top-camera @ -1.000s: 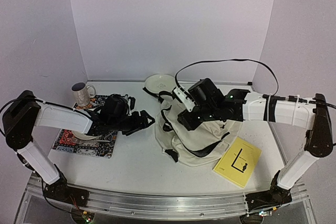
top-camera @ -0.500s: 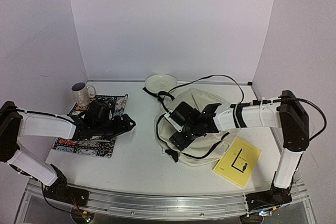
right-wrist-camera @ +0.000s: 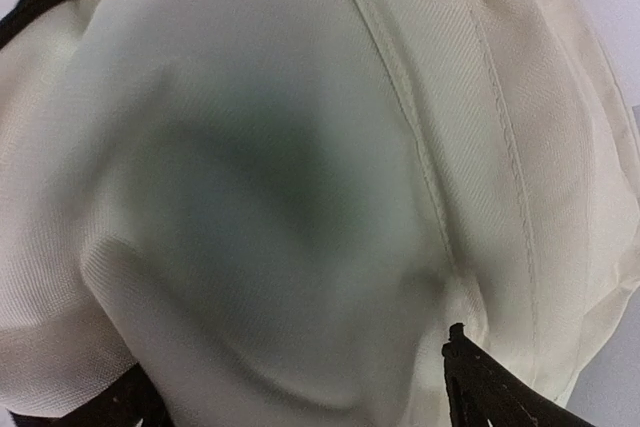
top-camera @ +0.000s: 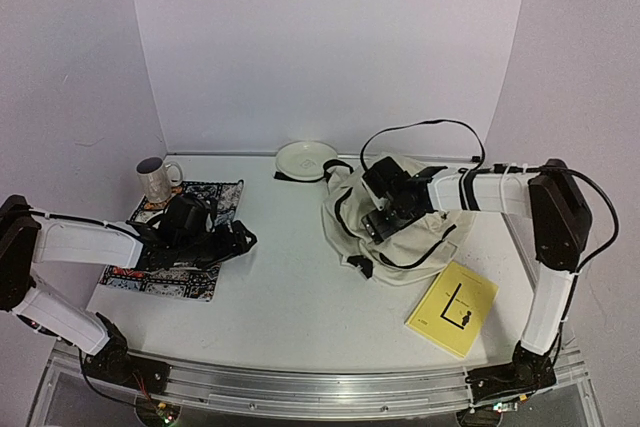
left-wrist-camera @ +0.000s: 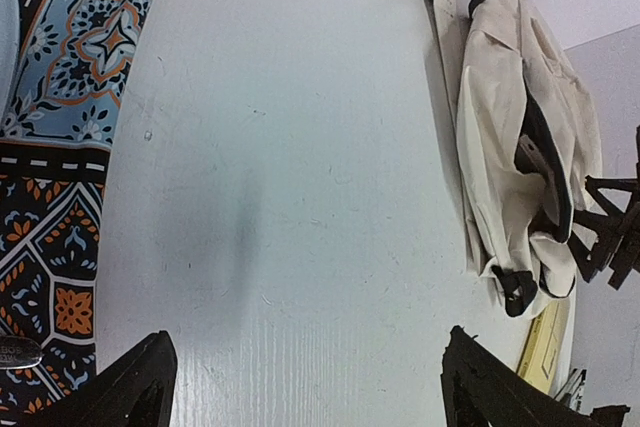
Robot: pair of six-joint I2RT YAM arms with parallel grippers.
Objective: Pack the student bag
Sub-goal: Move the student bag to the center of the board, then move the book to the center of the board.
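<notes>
1. The student bag (top-camera: 352, 242) lies slumped on its side on the white table (top-camera: 290, 297). It is cream cloth with black straps trailing along its edges.
2. The right gripper (top-camera: 378, 225) sits directly on top of the bag, pressed down into its upper side. In the right wrist view the cream fabric fills almost everything, and the two fingers show only at the lower corners – the jaws are spread wide, with no fold pinched between them.
3. The left gripper (top-camera: 240, 240) is well apart from the bag, on the bag's left, and points toward it low over the table. Its jaws are released and wide, with nothing but bare tabletop between them.
4. A yellow book (top-camera: 452, 309) lies flat just beside the bag's near right corner – close to it, though I cannot tell if they touch.
5. A pale plate (top-camera: 306, 157) rests near the bag's far left corner.
6. A patterned placemat (top-camera: 200, 282) lies far to the bag's left, under the left arm.
7. A mug (top-camera: 155, 179) stands upright at the placemat's far corner, farther from the bag than anything else
</notes>
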